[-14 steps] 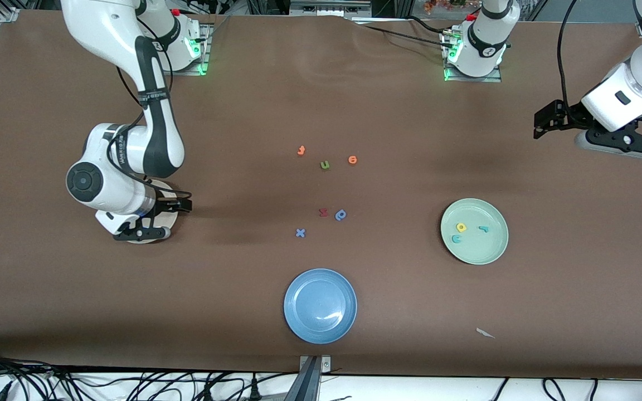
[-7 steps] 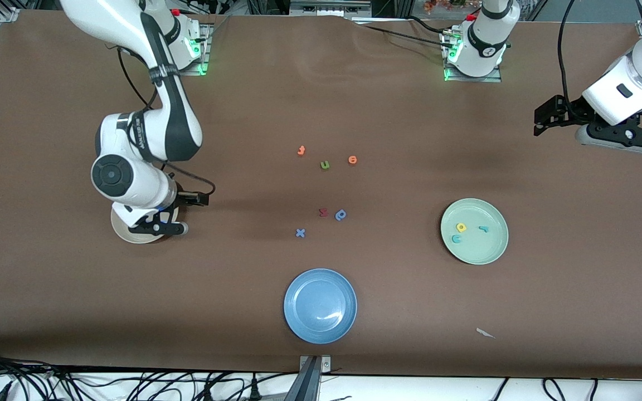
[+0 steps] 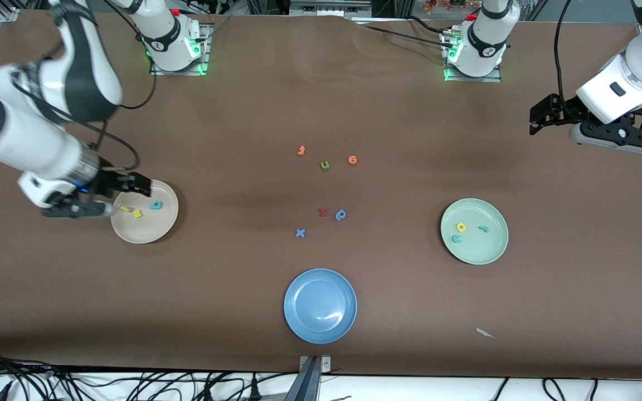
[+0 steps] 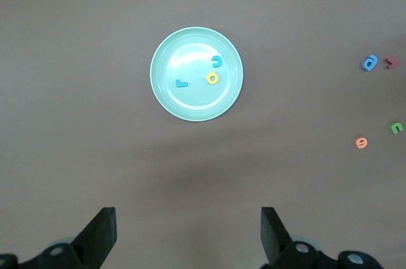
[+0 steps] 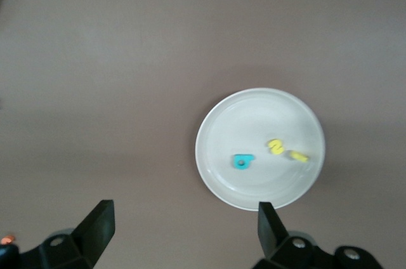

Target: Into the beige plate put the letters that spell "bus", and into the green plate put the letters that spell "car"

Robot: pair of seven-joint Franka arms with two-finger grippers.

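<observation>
Both my grippers gape empty, the right gripper (image 3: 84,210) beside the beige plate (image 3: 162,225), the left gripper (image 3: 613,136) waiting high over the table's left-arm end. "Bus" (image 3: 138,211) apparently lies in beige, "car" (image 3: 468,229) in the green plate (image 3: 488,253); all 6 seem placed.

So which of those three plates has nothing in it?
The blue plate, nearest the front camera. The beige plate holds three small letters, one teal and two yellow, and the green plate holds three more, two teal and one yellow.

No printed text or labels are legible — only loose foam letters (image 3: 324,165).
</observation>
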